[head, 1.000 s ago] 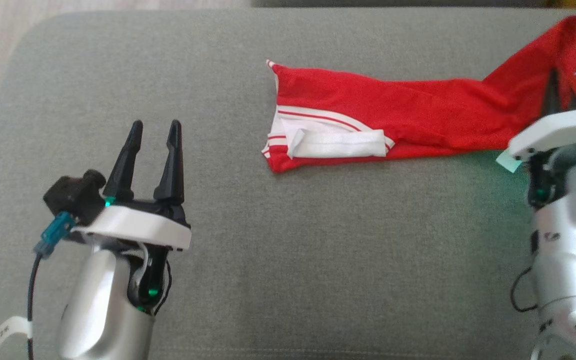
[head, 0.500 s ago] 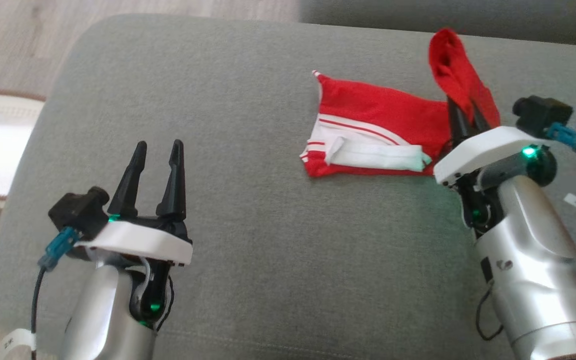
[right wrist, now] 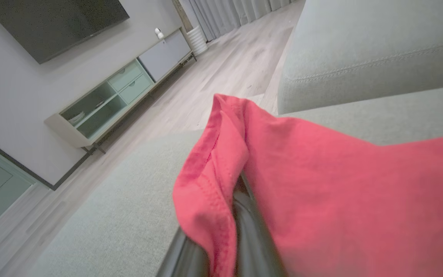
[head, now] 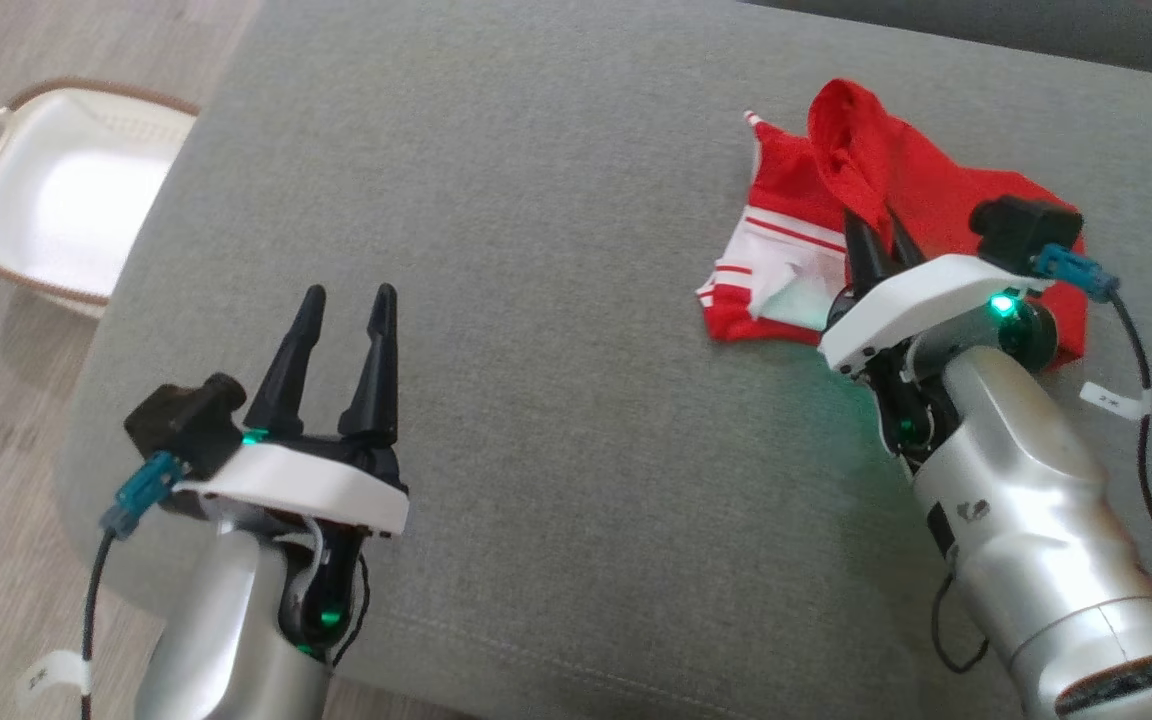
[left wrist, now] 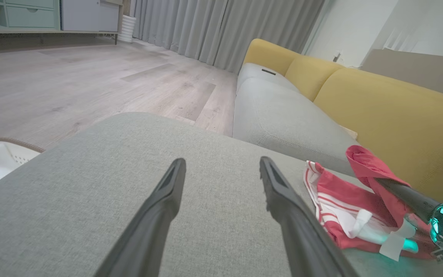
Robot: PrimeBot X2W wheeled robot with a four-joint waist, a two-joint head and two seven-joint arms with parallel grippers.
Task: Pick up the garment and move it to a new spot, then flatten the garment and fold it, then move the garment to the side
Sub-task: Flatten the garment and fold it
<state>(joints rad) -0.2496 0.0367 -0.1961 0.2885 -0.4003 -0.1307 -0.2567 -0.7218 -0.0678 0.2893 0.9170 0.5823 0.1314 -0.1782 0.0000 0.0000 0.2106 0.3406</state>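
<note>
A red garment with white stripes and a white band lies bunched on the grey sofa seat at the right. My right gripper is shut on a raised fold of the garment, holding it over the part that lies flat. From the left wrist the garment is at the right, with the right gripper's fingers under its lifted end. My left gripper stands open over bare cushion at the lower left, apart from the garment. Its fingers hold nothing.
A white basket with a brown rim sits on the wooden floor left of the sofa. A second grey cushion and yellow backrests lie beyond. A TV cabinet stands across the room.
My right gripper has carried the garment's end leftward over the rest of it, folding it shorter. The head camera has swung, bringing the basket into view. The left gripper stays open.
</note>
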